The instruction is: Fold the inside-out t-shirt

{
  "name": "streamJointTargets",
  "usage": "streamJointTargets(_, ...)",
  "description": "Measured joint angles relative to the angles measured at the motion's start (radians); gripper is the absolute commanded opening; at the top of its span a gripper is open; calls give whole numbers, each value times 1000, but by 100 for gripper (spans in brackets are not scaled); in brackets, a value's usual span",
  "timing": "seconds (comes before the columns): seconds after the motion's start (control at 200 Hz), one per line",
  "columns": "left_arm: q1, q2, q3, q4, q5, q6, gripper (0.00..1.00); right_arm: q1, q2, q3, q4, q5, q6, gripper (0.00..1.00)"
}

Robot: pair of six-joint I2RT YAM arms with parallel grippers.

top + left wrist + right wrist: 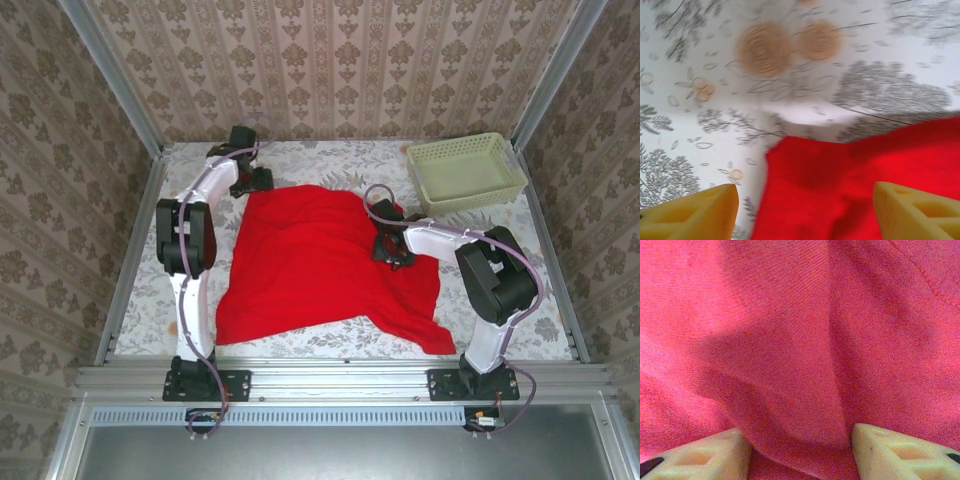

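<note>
**Red shirt lies open, one tool at its far left corner, one on its right side**

On the left, the left tool [805, 190] has its two yellow fingers spread wide. The far left corner of the inside-out t-shirt [320, 260] lies between them on the surface [140, 290], and nothing is pinched. This wrist view is a little blurred.

The shirt covers the middle of the surface, mostly flat but rumpled. Its near right corner points toward the base of the right arm.

On the right, the right tool [797, 430] is down on the cloth near the shirt's right edge. A ridge of red cloth rises between its fingers, but I cannot tell whether they press it or only stand around it. The pale green basket [465, 172] stands at the far right, apart from the shirt.

I see three risks:
- If the left tool closes beside the corner, it may catch nothing or only one layer, and the corner could drop during the fold.
- If the right tool has only a loose ridge, a pull may bunch the cloth instead of carrying the edge.
- If the two sides rise unevenly, the fold could come out skewed.
</note>
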Motion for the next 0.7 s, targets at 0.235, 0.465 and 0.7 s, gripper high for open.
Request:
streamJointTargets(0.235, -71, 19, 36, -35, -86, 51, 68, 0, -17, -18, 14, 0, 21, 58)
streamJointTargets(0.465, -50, 113, 96, -88, -167, 76, 54, 0, -66, -79, 14, 3, 42, 58)
streamJointTargets(0.7, -48, 129, 103, -113, -189, 82, 29, 3, -91, -114, 27, 14, 72, 57)
